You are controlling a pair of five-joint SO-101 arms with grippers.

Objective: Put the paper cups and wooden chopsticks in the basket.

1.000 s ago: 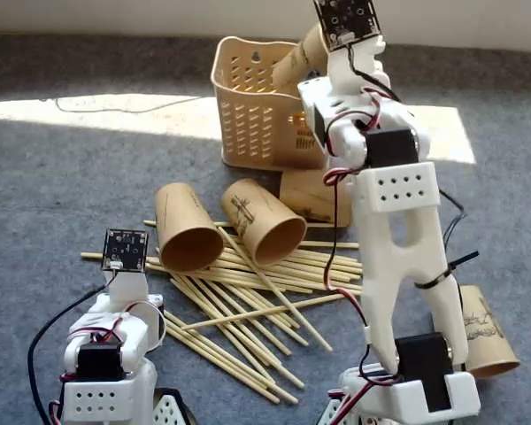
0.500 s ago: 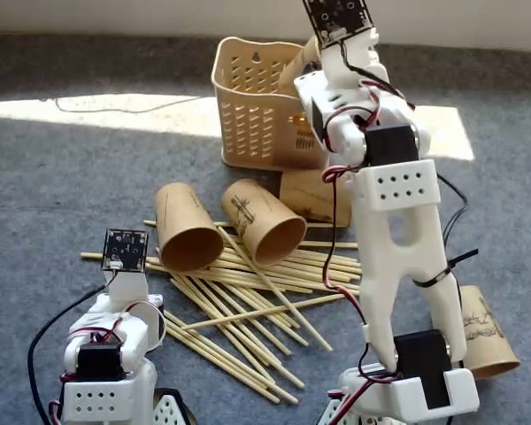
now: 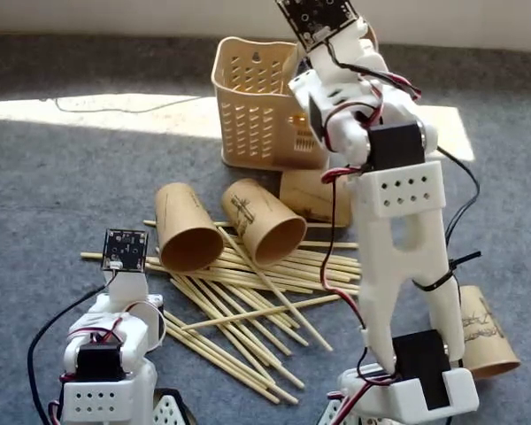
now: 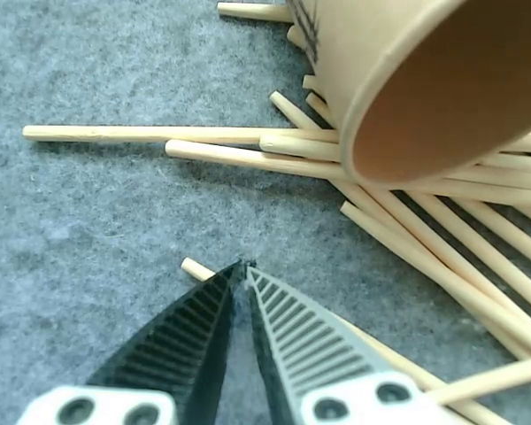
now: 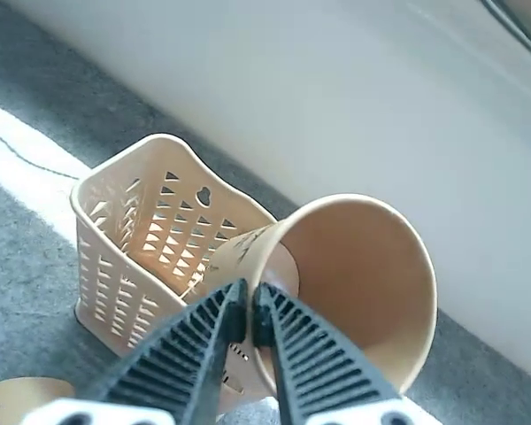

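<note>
Over the basket [image 5: 128, 208], the right gripper [image 5: 248, 301] clamps the wall of 1 paper cup [image 5: 363, 274], mouth tilted sideways. The left gripper [image 4: 245, 270], closed and empty, hangs low above the chopsticks [image 4: 159, 134], a second cup [image 4: 425, 80] just ahead.

Grey carpeted worktop [image 3: 62, 195], sunlit across its far part. The basket [image 3: 248, 115] stands there, with a thin cable [image 3: 124, 109] beside it. Nearer, chopsticks [image 3: 248, 310] lie scattered around two cups [image 3: 184, 228] on their sides. A third cup [image 3: 305, 197] lies by the basket, and a fourth cup [image 3: 487, 332] lies well apart.
</note>
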